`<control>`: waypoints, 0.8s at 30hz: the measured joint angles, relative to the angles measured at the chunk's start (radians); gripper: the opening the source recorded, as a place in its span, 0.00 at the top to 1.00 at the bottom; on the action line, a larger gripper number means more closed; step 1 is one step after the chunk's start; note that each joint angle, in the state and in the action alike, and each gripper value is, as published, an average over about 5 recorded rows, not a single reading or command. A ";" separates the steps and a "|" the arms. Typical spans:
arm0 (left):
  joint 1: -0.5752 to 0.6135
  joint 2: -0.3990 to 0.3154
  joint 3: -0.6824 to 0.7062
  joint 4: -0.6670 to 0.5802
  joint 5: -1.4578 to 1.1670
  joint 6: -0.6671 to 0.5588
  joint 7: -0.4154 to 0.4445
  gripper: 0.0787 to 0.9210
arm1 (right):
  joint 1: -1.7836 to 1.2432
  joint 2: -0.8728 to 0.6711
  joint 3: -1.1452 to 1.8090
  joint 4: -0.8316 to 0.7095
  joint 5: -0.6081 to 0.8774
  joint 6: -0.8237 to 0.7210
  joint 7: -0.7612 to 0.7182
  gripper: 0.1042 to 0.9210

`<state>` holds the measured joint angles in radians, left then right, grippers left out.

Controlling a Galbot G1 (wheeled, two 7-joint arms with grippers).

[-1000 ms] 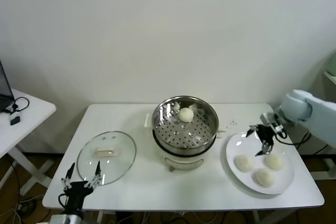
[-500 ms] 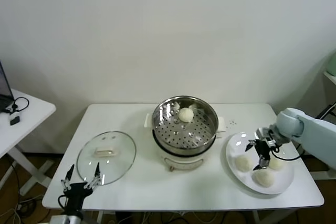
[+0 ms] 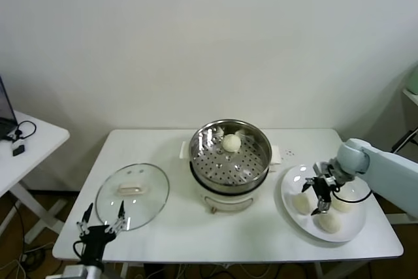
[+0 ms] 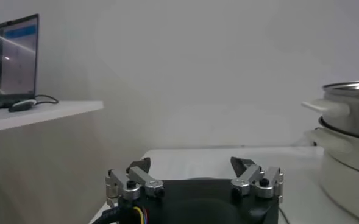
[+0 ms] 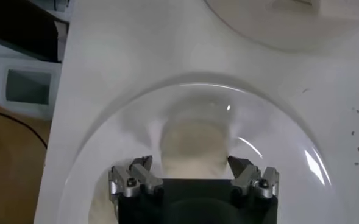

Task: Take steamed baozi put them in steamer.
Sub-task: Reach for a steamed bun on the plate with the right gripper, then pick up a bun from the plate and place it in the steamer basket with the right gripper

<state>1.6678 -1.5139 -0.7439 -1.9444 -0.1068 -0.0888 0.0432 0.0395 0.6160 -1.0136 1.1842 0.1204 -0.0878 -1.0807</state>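
The steamer (image 3: 230, 159) stands mid-table with one baozi (image 3: 231, 142) in it at the back. Three more baozi lie on the white plate (image 3: 356, 223) at the right: a left one (image 3: 300, 204), a front one (image 3: 329, 222) and a right one (image 3: 343, 203). My right gripper (image 3: 313, 198) is open, low over the plate beside the left baozi. In the right wrist view that baozi (image 5: 194, 145) sits just ahead of and between the open fingers of the right gripper (image 5: 191, 163). My left gripper (image 3: 100, 223) is open and empty, parked at the table's front left edge.
The round glass lid (image 3: 132, 193) lies flat on the table's left side, just behind the left gripper. A side table with a laptop (image 4: 10, 63) stands off to the left. The steamer's side (image 4: 348, 100) shows in the left wrist view.
My right gripper has moved from the plate's back edge down and toward me, lowering over the left baozi. The left arm has not moved.
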 measured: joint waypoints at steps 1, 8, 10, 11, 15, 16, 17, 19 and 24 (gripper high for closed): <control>0.000 0.000 0.000 0.000 0.000 0.000 0.000 0.12 | -0.001 0.002 0.001 -0.002 -0.001 0.000 0.000 0.16; 0.001 0.000 0.000 0.001 0.000 0.000 0.000 0.12 | -0.014 0.013 0.012 -0.010 -0.006 -0.001 -0.001 0.30; 0.002 -0.001 0.000 0.001 0.000 -0.001 0.000 0.12 | -0.015 0.014 0.015 -0.011 -0.007 -0.001 -0.001 0.32; 0.003 -0.001 0.000 0.001 0.000 -0.001 0.000 0.12 | -0.015 0.015 0.016 -0.012 -0.007 -0.001 -0.001 0.33; 0.005 -0.002 -0.002 0.000 0.000 -0.002 0.000 0.12 | -0.014 0.012 0.020 -0.009 -0.002 -0.002 0.000 0.35; 0.005 -0.002 -0.003 0.000 0.000 -0.002 0.000 0.12 | -0.012 0.010 0.020 -0.007 0.000 -0.003 0.000 0.36; 0.006 -0.002 -0.004 0.000 -0.001 -0.003 0.000 0.12 | -0.009 0.007 0.019 -0.004 0.004 -0.004 0.001 0.36; 0.006 -0.002 -0.005 0.000 -0.003 -0.003 -0.001 0.12 | 0.001 0.001 0.014 0.002 0.014 -0.007 0.002 0.36; 0.008 -0.002 -0.006 -0.002 -0.009 -0.005 -0.001 0.12 | 0.070 -0.024 -0.027 0.022 0.059 -0.016 0.000 0.37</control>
<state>1.6754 -1.5159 -0.7495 -1.9464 -0.1156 -0.0940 0.0423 0.1097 0.5917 -1.0402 1.2061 0.1798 -0.1037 -1.0810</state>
